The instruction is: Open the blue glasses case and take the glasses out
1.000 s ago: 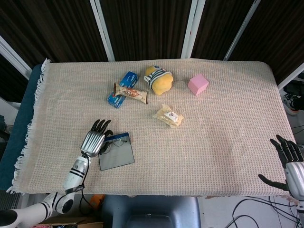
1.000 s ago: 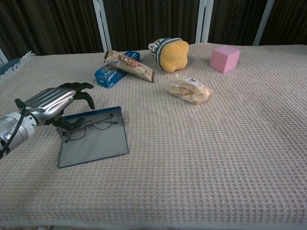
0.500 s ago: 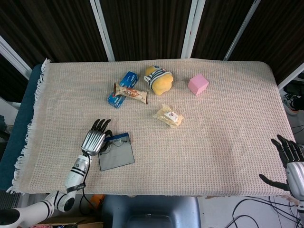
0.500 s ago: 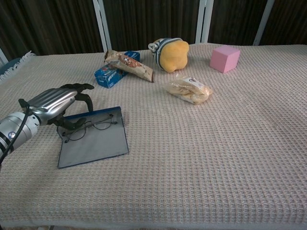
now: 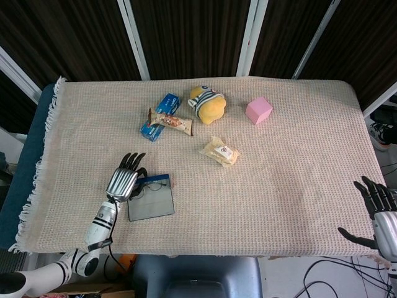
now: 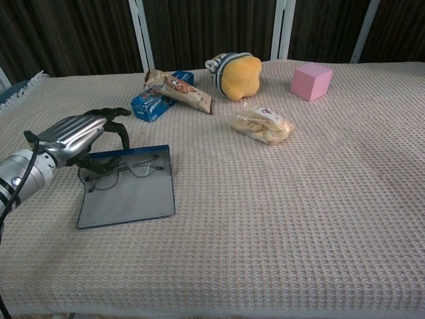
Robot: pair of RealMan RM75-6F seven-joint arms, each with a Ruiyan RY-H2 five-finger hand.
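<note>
The blue glasses case [image 5: 152, 202] [image 6: 126, 201] lies open and flat near the table's front left. The thin-framed glasses [image 5: 144, 188] [image 6: 142, 169] lie across its far half. My left hand [image 5: 123, 180] [image 6: 72, 136] arches over the case's far left corner and the left end of the glasses, fingertips down by the case's far rim. The palm hides the thumb side, so I cannot tell whether it pinches the frame. My right hand [image 5: 379, 217] hangs off the table's front right corner with its fingers spread and nothing in them; the chest view does not show it.
At the back of the table lie a blue packet [image 5: 160, 117] [image 6: 157, 101] with a snack bar [image 5: 171, 121] across it, a yellow plush toy [image 5: 207, 103] [image 6: 238, 74], a pink cube [image 5: 258, 110] [image 6: 311, 81] and a clear snack bag [image 5: 220, 151] [image 6: 261, 124].
My left hand rose a little and shifted toward the case's far edge. The case and the glasses on it slid slightly left and away. The right hand stayed put.
</note>
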